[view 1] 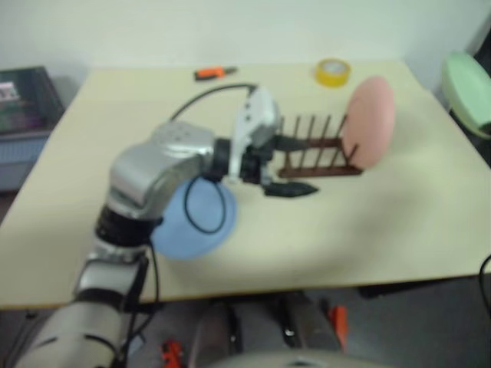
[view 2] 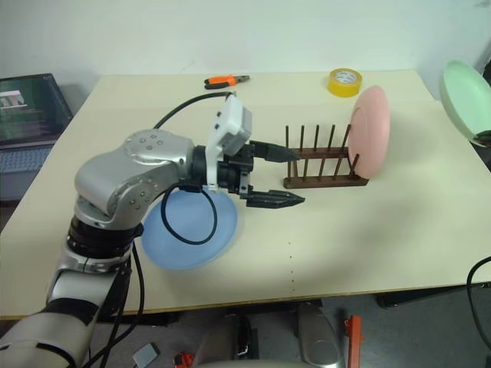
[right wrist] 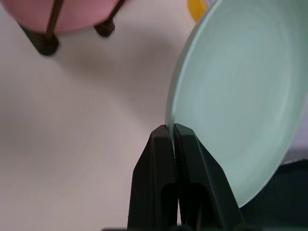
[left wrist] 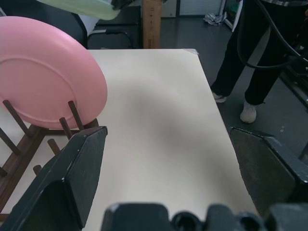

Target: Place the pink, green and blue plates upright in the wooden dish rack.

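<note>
Matte round green plate (right wrist: 236, 101) pinched in right end effector (right wrist: 173, 132).

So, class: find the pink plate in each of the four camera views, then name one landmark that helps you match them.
Left eye view: pink plate upright, right of centre, at the wooden dish rack's right end.
Right eye view: same place.
Left wrist view: upper left, standing among the pegs.
Right wrist view: top left edge.
Shared landmark: the rack's dark pegs.
</note>
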Controlling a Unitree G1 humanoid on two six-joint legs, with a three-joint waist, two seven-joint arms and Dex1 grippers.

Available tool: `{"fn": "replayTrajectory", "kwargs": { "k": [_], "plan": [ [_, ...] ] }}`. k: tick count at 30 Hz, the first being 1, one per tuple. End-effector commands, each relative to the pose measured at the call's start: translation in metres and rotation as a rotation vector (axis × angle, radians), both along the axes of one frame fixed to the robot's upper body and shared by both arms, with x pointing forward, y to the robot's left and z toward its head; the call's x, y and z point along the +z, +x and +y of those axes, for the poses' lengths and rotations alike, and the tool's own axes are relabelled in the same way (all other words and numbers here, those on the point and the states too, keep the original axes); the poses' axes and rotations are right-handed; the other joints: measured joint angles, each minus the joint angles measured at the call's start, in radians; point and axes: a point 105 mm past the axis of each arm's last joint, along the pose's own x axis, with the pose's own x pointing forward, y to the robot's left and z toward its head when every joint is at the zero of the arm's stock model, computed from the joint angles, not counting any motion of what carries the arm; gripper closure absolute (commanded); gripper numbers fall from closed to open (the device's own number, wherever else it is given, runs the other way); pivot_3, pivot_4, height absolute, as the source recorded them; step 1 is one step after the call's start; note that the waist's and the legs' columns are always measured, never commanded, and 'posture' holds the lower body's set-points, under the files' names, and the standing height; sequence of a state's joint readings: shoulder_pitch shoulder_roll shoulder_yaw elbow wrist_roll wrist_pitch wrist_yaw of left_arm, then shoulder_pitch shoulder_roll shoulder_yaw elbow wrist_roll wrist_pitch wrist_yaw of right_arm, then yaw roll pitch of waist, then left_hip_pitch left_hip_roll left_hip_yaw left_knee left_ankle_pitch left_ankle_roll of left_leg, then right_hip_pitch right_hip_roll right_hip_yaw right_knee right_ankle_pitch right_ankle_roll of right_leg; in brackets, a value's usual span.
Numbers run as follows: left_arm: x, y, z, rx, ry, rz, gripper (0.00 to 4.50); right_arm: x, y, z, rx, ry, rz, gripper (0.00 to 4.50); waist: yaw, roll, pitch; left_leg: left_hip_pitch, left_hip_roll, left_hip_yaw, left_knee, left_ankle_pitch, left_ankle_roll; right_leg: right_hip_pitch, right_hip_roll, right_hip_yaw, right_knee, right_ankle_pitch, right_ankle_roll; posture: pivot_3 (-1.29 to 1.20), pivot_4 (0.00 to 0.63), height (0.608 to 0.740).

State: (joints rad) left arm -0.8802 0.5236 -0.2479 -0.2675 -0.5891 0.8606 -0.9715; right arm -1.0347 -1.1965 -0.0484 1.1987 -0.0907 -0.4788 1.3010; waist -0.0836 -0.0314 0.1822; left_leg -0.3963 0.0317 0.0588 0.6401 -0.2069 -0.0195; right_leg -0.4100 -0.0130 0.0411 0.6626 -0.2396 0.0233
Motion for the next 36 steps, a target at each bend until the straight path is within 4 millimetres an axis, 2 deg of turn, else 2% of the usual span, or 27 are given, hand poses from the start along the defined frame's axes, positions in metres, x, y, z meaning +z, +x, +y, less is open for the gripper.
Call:
{"fn": "replayTrajectory", "kwargs": {
  "k": [1, 6, 10, 14, 23, 30, 36],
  "plan": [
    [0.011, -0.004, 0.001, -0.013, -0.019, -0.06, 0.0, 0.024, -0.006, 0.008, 0.063, 0.051, -0.097, 4.48, 0.001, 0.0, 0.0, 0.0, 0.0, 0.0, 0.0, 0.0, 0.0, 0.0, 0.0, 0.0, 0.0, 0.0, 0.0, 0.0, 0.15, 0.74],
    [0.01, -0.003, 0.001, -0.007, -0.019, -0.061, 0.0, 0.039, -0.013, 0.02, 0.127, 0.073, -0.147, 4.48, 0.001, 0.0, 0.0, 0.0, 0.0, 0.0, 0.0, 0.0, 0.0, 0.0, -0.001, 0.0, 0.001, 0.0, 0.0, 0.0, 0.15, 0.74],
    [0.01, 0.001, 0.004, 0.012, -0.029, -0.058, 0.0, 0.06, -0.023, 0.044, 0.225, 0.121, -0.198, 4.48, 0.003, 0.0, 0.0, 0.0, 0.0, 0.0, 0.0, 0.0, 0.0, 0.0, -0.001, 0.0, 0.001, 0.0, 0.0, 0.0, 0.15, 0.74],
    [0.01, 0.003, 0.009, 0.029, -0.035, -0.059, 0.0, 0.073, -0.033, 0.058, 0.25, 0.148, -0.243, 4.48, 0.007, 0.001, 0.0, 0.0, 0.0, -0.001, 0.0, 0.0, 0.0, 0.0, -0.001, -0.001, 0.0, 0.0, 0.001, 0.0, 0.15, 0.74],
    [0.013, 0.013, 0.019, 0.079, -0.032, -0.074, 0.0, 0.09, -0.043, 0.075, 0.268, 0.152, -0.324, 4.48, 0.02, 0.001, 0.0, 0.0, 0.0, 0.0, 0.0, 0.0, 0.0, 0.0, -0.001, -0.001, 0.0, -0.001, -0.001, 0.0, 0.15, 0.74],
    [0.014, 0.019, 0.03, 0.126, -0.028, -0.085, 0.0, 0.113, -0.051, 0.113, 0.39, 0.197, -0.412, 4.48, 0.025, 0.001, 0.0, -0.002, 0.0, -0.001, 0.0, 0.0, 0.001, -0.002, -0.001, -0.001, 0.0, -0.001, -0.001, 0.0, 0.15, 0.74],
    [0.021, 0.024, 0.042, 0.175, -0.05, -0.098, 0.0, 0.125, -0.056, 0.141, 0.494, 0.278, -0.451, 4.48, 0.029, 0.0, 0.0, -0.003, 0.0, -0.001, 0.0, 0.0, 0.001, -0.002, -0.002, -0.002, -0.001, -0.001, -0.001, 0.0, 0.15, 0.74]
  ]
}}
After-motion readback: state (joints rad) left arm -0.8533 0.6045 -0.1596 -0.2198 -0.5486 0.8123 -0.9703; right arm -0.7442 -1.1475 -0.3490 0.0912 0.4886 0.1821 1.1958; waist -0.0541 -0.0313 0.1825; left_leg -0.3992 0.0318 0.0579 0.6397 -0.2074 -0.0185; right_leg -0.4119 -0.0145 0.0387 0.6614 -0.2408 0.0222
